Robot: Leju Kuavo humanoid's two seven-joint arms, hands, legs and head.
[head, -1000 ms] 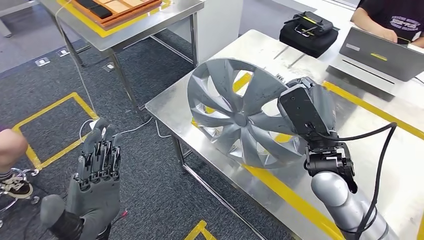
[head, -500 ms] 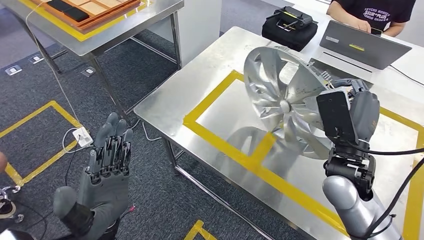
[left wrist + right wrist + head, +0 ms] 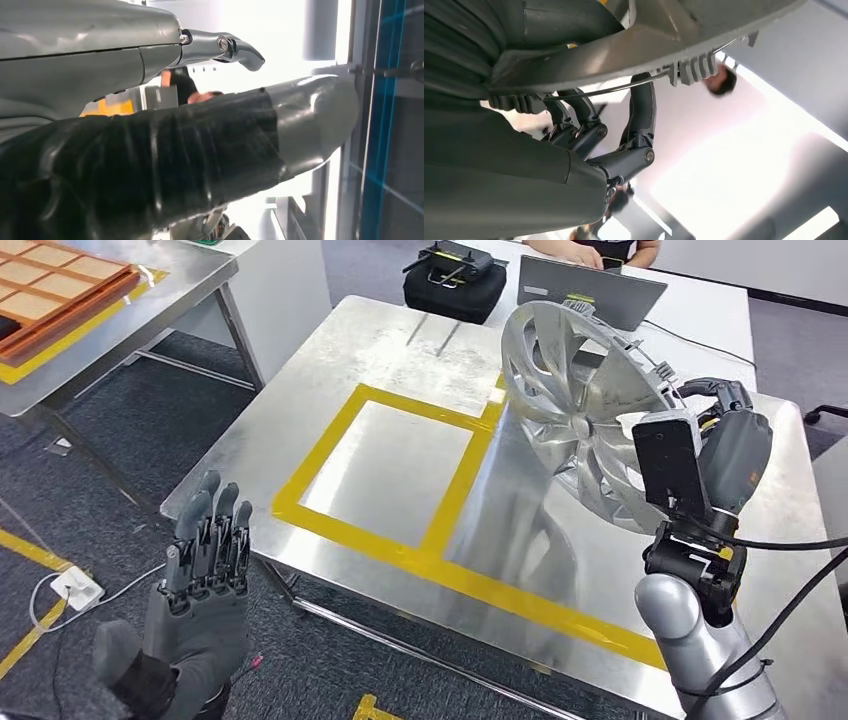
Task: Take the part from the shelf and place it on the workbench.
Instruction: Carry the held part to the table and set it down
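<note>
Head view shows you the right robot hand [image 3: 725, 445] gripping the part [image 3: 580, 390] by its rim, tilted above the surface [image 3: 330, 360], not yet placed; the left robot hand [image 3: 200, 585] is empty, fingers apart.

I am scanning every view and finding no text, label, brand or number I can read, not on the hubcap [image 3: 585, 395], the bench [image 3: 360, 350] or the laptop [image 3: 588, 292].

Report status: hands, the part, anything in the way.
Right hand grips wheel cover at its rim, tilted above workbench. Left hand open, fingers apart, off the bench. Yellow-taped area below is bare.
</note>
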